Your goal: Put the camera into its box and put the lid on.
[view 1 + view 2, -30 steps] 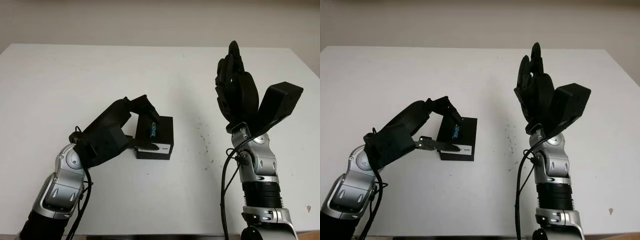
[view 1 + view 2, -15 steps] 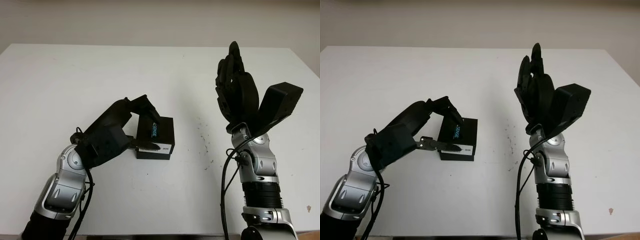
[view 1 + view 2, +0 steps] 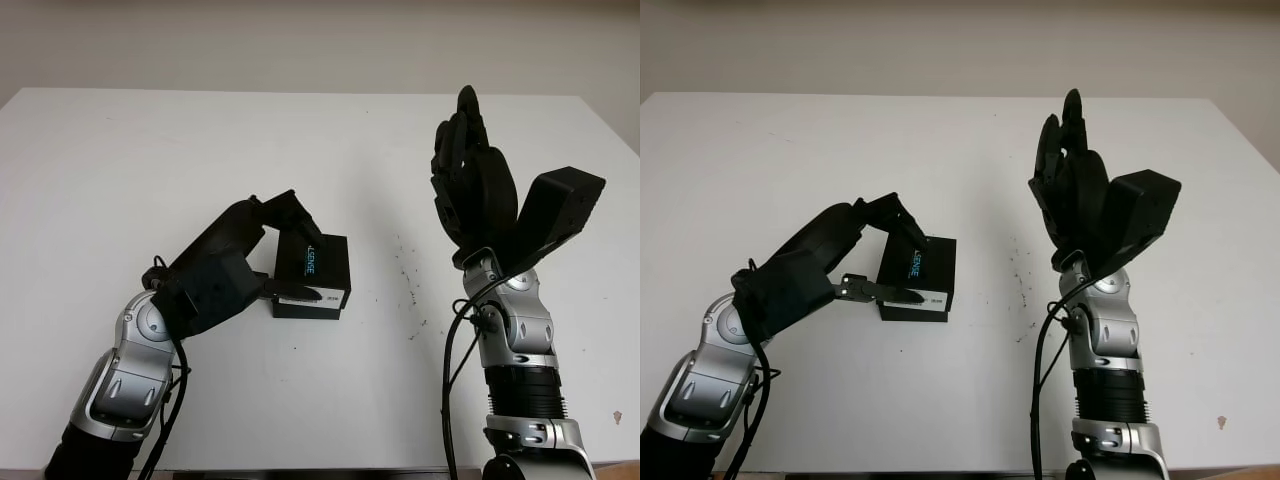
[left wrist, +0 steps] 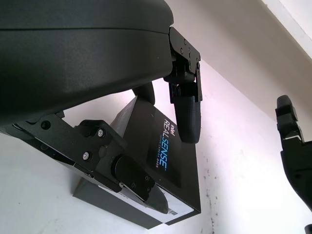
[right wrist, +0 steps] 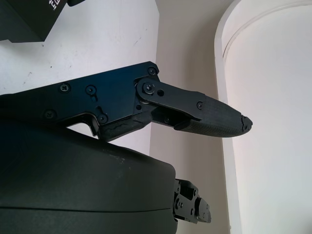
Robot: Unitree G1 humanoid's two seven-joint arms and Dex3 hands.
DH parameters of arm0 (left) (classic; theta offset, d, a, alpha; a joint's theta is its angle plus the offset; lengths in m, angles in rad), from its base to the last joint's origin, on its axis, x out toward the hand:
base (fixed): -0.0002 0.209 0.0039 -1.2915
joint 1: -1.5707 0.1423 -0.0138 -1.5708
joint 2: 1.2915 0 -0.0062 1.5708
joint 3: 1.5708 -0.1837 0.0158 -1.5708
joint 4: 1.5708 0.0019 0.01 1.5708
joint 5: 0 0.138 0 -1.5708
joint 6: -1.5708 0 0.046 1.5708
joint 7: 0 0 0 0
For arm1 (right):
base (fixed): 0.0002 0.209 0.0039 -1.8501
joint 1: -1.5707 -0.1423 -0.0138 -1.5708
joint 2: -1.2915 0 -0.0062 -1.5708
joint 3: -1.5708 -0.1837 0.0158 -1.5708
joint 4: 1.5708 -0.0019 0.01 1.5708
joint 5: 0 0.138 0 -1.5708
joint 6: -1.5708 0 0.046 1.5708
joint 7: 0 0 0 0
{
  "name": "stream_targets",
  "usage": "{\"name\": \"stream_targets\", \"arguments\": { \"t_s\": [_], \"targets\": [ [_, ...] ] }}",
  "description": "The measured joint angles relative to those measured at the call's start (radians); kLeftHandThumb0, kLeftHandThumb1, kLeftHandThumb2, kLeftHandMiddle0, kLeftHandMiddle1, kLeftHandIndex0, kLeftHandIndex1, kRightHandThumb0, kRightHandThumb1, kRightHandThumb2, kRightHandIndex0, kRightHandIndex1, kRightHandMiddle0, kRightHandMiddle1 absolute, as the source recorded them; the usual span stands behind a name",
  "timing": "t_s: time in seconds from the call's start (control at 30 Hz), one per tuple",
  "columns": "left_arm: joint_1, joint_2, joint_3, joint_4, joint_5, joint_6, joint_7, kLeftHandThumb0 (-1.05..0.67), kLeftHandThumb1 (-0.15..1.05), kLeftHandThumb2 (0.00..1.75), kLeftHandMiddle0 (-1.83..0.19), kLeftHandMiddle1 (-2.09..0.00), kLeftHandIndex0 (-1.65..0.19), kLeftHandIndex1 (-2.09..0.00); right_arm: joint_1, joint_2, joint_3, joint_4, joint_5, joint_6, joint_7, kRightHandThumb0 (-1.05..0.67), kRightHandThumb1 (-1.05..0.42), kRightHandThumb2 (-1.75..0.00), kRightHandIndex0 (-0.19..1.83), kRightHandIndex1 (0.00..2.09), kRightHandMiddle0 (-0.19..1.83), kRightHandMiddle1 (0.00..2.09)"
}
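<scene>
The black camera box (image 3: pixel 322 270), lid on and printed with blue-white lettering, sits on the white table (image 3: pixel 150 160) left of centre. My left hand (image 3: pixel 298 262) is closed on it. Its upper fingers (image 4: pixel 187 119) press the lid's top near the far edge, and the thumb (image 4: pixel 141 185) lies against the near side by the white label. The camera itself is hidden. My right hand (image 3: pixel 470 180) is held upright above the table's right side, open and holding nothing, well apart from the box. A corner of the box (image 5: pixel 29 14) appears in the right wrist view.
Small dark specks (image 3: pixel 408 282) mark the table between the box and my right arm. The table's front edge runs just in front of both arms. A pale wall stands behind the far edge.
My left arm has hardly moved, and the box is still in the same place under its fingers. The right hand has not moved.
</scene>
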Motion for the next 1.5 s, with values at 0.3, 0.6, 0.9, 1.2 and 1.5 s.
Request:
{"name": "stream_targets", "arguments": {
  "t_s": [0.3,0.6,0.9,1.2,1.5],
  "targets": [
    [0.037,0.003,0.000,0.000,0.011,-0.007,0.017,-0.13,0.99,0.05,-0.37,-1.56,-0.22,-1.46,0.000,0.002,-0.006,0.000,0.018,0.000,-0.002,-0.74,-1.05,-0.64,-0.19,0.00,-0.19,0.00],
    [0.041,0.004,0.000,-0.001,0.021,0.008,0.017,-0.14,0.98,0.05,-0.39,-1.53,-0.25,-1.42,0.000,0.002,-0.006,0.000,0.023,0.000,-0.002,-0.75,-1.05,-0.64,-0.19,0.00,-0.19,0.00],
    [0.026,0.110,-0.074,0.001,0.160,-0.078,-0.048,-0.69,1.04,0.20,0.09,-0.37,-0.05,-0.48,0.000,0.002,-0.004,-0.006,0.022,0.006,-0.015,-0.74,-1.05,-0.64,-0.19,0.00,-0.19,0.00],
    [-0.019,0.217,-0.188,-0.014,0.412,-0.136,-0.185,-0.92,1.05,0.68,0.19,0.00,0.01,-0.07,0.002,0.004,0.003,-0.017,0.019,0.006,-0.017,-0.72,-1.05,-0.67,-0.19,0.00,-0.19,0.00],
    [-0.019,0.216,-0.189,-0.007,0.422,-0.136,-0.230,-0.93,1.05,0.76,0.19,0.00,0.01,-0.06,0.011,0.004,0.003,-0.022,0.018,0.021,-0.008,-0.73,-1.05,-0.66,-0.19,0.00,-0.19,0.00]
  ]
}}
